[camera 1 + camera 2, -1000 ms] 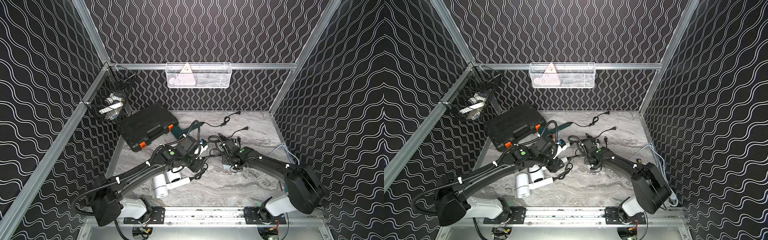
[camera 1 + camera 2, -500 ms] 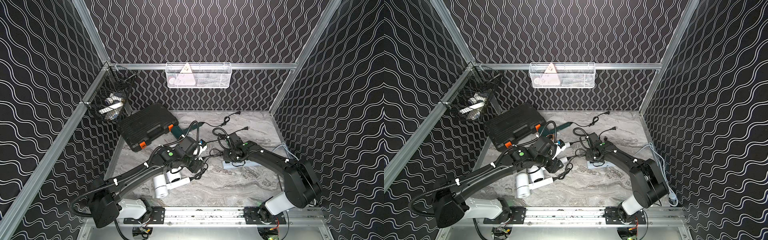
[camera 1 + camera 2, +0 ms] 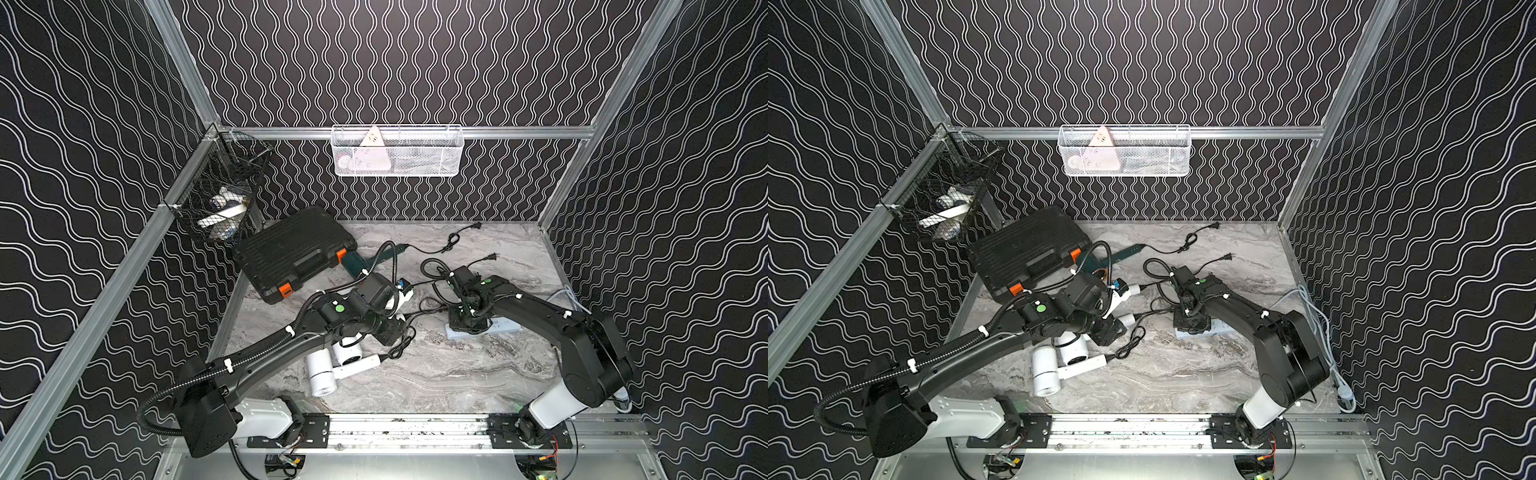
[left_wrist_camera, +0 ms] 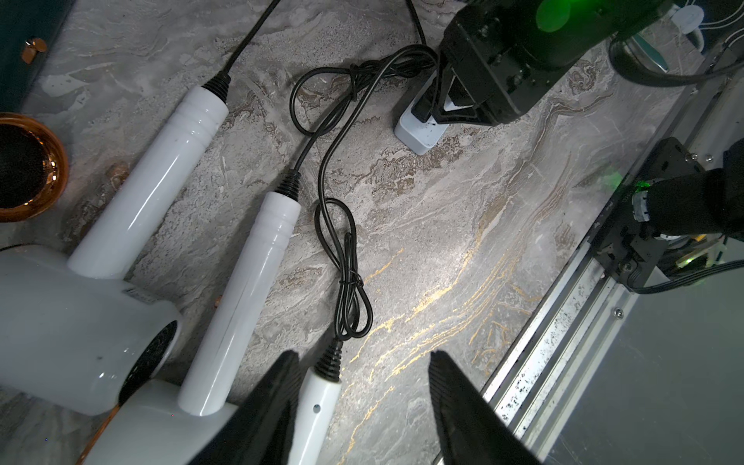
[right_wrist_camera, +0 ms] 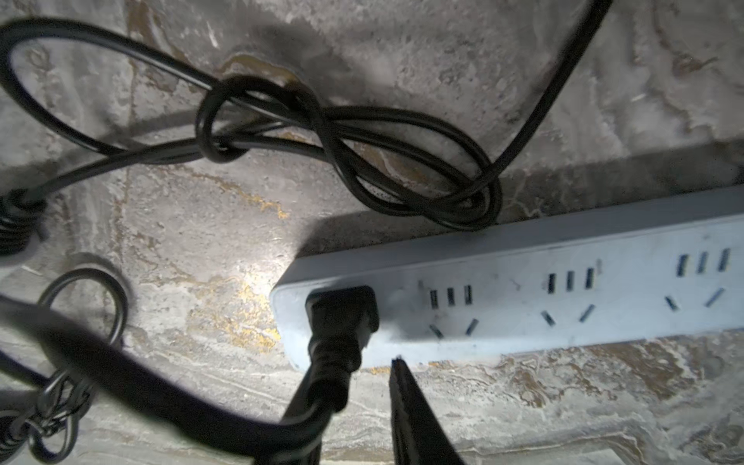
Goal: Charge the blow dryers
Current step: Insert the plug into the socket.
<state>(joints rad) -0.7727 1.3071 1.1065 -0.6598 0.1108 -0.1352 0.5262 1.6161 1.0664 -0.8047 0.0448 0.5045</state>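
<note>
- Lying at the back, just left of the middle, the dark green blow dryer [image 3: 358, 264] rests against the black case [image 3: 291, 249], behind the left pincer [image 4: 362, 362] and clear of it. Its handle runs toward the back right, and its copper ring [image 4: 28, 169] is on the side nearest the white dryers.
- Left pincer: jaws apart, gripping nothing, over the table [image 4: 422, 249].
- Front white dryer [image 3: 320, 374]: its handle end lies just beside one finger [image 4: 273, 410]. The handle runs rightward; the barrel lies crosswise, mouth toward the front rail.
- Middle white dryer [image 4: 241, 298] and rear white dryer [image 4: 149, 177] lie farther back, mostly under the left arm in both top views. Their handles lie side by side, likewise pointing right toward the power strip [image 5: 563, 298].
- Right pincer [image 3: 466, 327] hangs over the strip's left end, to the right of all four dryers. A black plug [image 5: 342, 318] sits in the end socket, and one finger [image 5: 410, 406] stands just beside it with a sliver of gap. The other finger is partly hidden, but these jaws are slightly apart.
</note>
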